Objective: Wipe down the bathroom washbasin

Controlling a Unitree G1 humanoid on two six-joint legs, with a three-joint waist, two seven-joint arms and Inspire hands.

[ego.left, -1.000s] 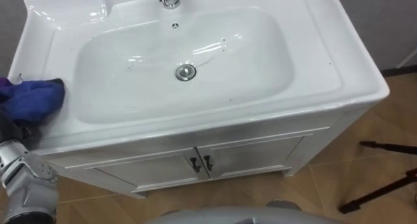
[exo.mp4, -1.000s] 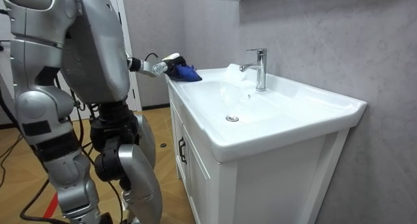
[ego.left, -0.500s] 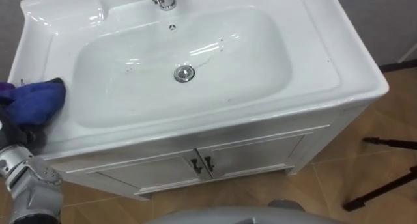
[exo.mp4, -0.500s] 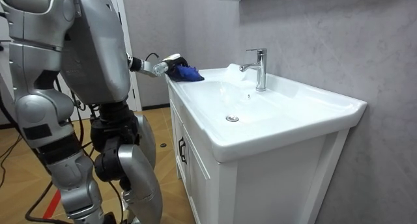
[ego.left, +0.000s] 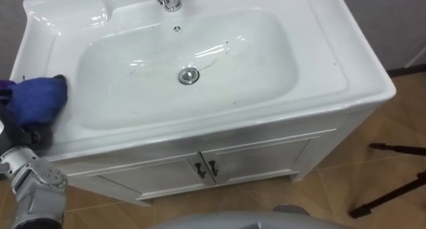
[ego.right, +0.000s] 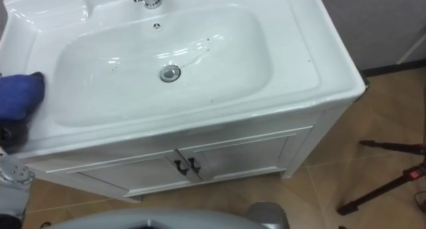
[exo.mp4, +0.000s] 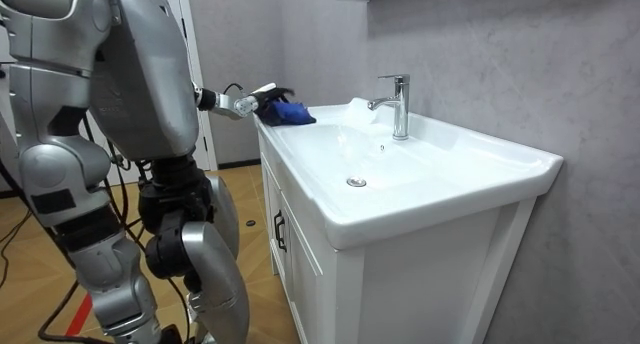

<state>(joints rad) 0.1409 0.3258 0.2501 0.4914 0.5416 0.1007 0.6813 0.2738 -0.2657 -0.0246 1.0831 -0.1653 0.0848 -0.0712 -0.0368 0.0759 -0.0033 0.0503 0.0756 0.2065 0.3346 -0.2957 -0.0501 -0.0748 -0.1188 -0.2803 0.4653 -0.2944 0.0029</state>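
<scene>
Cloth (ego.left: 34, 99), being released by the left hand (ego.left: 32, 137), crept slightly along the left edge of the basin (ego.left: 359, 76); wiping seems barely begun, specks (ego.left: 132, 64) remain inside

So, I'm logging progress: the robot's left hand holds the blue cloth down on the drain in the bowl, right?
Not quite. The left hand is letting go of the blue cloth at the left rim of the basin, well apart from the drain. The left eye view shows it.
</scene>
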